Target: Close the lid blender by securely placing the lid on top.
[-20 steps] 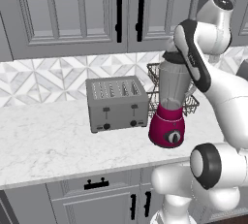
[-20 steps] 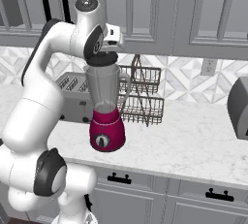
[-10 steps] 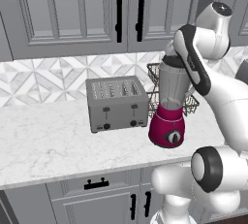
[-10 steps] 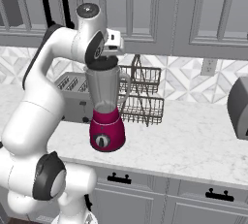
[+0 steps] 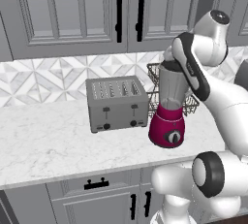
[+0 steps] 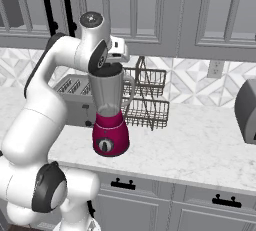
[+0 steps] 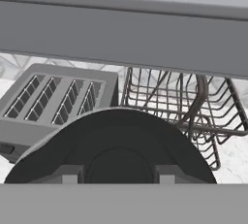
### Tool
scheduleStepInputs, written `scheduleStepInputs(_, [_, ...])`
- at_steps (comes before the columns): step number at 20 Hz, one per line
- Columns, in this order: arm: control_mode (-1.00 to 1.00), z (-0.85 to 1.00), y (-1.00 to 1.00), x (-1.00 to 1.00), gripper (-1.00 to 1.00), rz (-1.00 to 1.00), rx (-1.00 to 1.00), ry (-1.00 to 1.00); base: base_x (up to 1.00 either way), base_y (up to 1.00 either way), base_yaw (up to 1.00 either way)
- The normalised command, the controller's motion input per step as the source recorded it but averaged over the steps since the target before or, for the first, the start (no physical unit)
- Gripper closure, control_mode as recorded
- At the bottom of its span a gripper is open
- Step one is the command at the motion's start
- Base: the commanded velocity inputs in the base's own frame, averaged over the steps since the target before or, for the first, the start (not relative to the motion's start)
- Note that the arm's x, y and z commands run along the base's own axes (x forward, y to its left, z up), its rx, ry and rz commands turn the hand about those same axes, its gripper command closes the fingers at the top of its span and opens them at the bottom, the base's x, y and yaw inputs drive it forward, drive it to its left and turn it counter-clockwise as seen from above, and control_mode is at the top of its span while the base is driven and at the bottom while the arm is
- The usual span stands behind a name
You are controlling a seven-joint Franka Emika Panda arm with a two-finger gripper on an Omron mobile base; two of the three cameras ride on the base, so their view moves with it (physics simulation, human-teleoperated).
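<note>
The blender (image 5: pixel 167 130) (image 6: pixel 110 136) stands on the marble counter, a magenta base under a tall clear grey jar (image 5: pixel 173 88). Over the jar's mouth sits my gripper (image 6: pixel 112 63) (image 5: pixel 170 61), shut on the round black lid (image 6: pixel 107 70) (image 7: pixel 116 138). In the right base view the lid lies level at the jar's rim. Whether it is fully seated I cannot tell. In the hand view the black disc is held between my fingers (image 7: pixel 70 174).
A boxy grey toaster (image 5: pixel 116 103) (image 7: pixel 58 97) stands just left of the blender. A dark wire rack (image 6: pixel 147 100) (image 7: pixel 193 106) sits behind it against the tiled wall. Upper cabinets (image 5: pixel 72 9) hang close overhead. Another grey appliance (image 6: pixel 247 110) is at the far right.
The arm has sunk a little, bringing the lid down onto the jar's mouth. The blender, toaster and rack have stayed put.
</note>
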Motion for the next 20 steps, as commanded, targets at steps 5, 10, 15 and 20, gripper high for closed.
scheduleStepInputs(5, [-1.00, 0.00, 0.06, 0.18, 1.00, 0.00, 0.00, 0.00, 0.00, 0.00, 0.00])
scheduleStepInputs(10, [-1.00, 0.00, 0.10, 0.09, 1.00, 0.00, 0.00, -0.02, 0.00, 0.00, 0.00])
scheduleStepInputs(15, [-1.00, -0.02, 0.05, 0.01, 1.00, 0.00, 0.00, -0.06, 0.00, 0.00, 0.00])
scheduleStepInputs(20, [-1.00, -0.22, 0.00, 0.00, 1.00, 0.00, 0.00, -0.18, 0.00, 0.00, 0.00])
